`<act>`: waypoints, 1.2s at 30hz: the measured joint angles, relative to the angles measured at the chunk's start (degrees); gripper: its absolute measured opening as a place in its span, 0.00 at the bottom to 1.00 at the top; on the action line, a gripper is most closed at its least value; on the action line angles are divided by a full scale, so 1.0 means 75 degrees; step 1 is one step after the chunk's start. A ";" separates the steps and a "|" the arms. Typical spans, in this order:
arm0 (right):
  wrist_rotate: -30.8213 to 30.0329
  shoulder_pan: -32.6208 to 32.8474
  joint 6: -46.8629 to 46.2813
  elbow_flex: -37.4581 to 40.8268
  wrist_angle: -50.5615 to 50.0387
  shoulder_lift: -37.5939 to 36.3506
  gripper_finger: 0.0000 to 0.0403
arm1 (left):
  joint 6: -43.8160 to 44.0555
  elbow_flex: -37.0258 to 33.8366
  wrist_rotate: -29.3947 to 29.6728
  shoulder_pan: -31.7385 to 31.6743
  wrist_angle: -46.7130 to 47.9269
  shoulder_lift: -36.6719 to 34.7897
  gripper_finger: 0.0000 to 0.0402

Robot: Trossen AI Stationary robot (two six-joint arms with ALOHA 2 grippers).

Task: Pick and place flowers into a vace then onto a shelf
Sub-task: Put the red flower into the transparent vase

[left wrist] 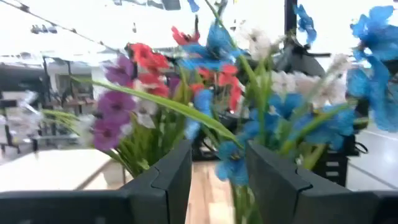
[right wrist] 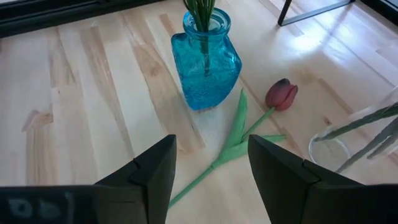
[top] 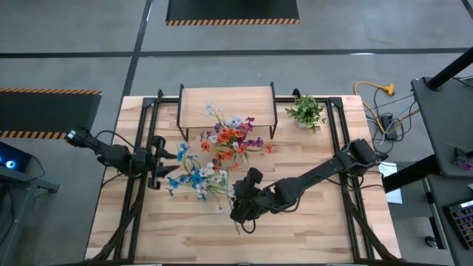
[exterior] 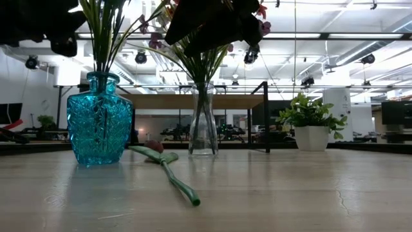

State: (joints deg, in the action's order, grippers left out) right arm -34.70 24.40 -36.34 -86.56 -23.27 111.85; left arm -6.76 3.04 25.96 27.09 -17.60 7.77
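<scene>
We see the right gripper (right wrist: 208,177) hanging above a red tulip (right wrist: 281,94) lying flat on the table (right wrist: 74,93) beside the blue vase (right wrist: 205,59), its fingers apart and empty. The left gripper (left wrist: 214,183) faces the flowers (top: 222,159), fingers part-open, holding nothing. The shelf (top: 228,103) stands behind the bouquets.

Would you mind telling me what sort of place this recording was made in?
Probably an industrial robotics lab or workshop: bare concrete floor with hazard-striped mats, ceiling track lights over open workbenches, and a wooden table holding vases.
</scene>
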 joint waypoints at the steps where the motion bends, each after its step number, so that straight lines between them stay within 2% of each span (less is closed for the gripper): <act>1: 0.0000 0.0000 -0.0003 0.0000 -0.0001 0.0000 0.47 | -0.0043 -0.0005 -0.0130 -0.0203 0.0086 -0.0151 0.33; 6: 0.0003 0.0005 -0.0006 0.0000 0.0001 0.0000 0.47 | -0.0034 0.0080 -0.0597 -0.1034 0.0957 -0.0695 0.33; 11: 0.0003 0.0012 -0.0032 0.0000 0.0013 0.0000 0.47 | 0.0202 -0.0092 -0.0673 -0.1541 0.1295 -0.0800 0.33; 16: 0.0004 0.0015 -0.0268 0.0000 0.0010 -0.0003 0.47 | 0.0479 -0.0323 -0.0973 -0.1577 0.1495 -0.0828 0.33; 23: 0.0092 0.0011 -0.0525 0.0000 0.0030 0.0085 0.47 | 0.0774 -0.0316 -0.0968 -0.1571 0.1724 -0.0823 0.33; 31: 0.0673 -0.0156 -0.1033 -0.0026 0.0557 0.0781 0.47 | 0.0772 -0.0325 -0.0966 -0.1575 0.1723 -0.0803 0.33; 36: 0.0697 -0.0162 -0.1464 -0.0029 0.0783 0.1129 0.47 | 0.0774 -0.0316 -0.0960 -0.1574 0.1716 -0.0799 0.33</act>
State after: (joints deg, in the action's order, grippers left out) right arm -29.47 23.19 -47.32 -86.78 -17.40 120.32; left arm -0.95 0.67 18.76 15.29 -4.73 1.78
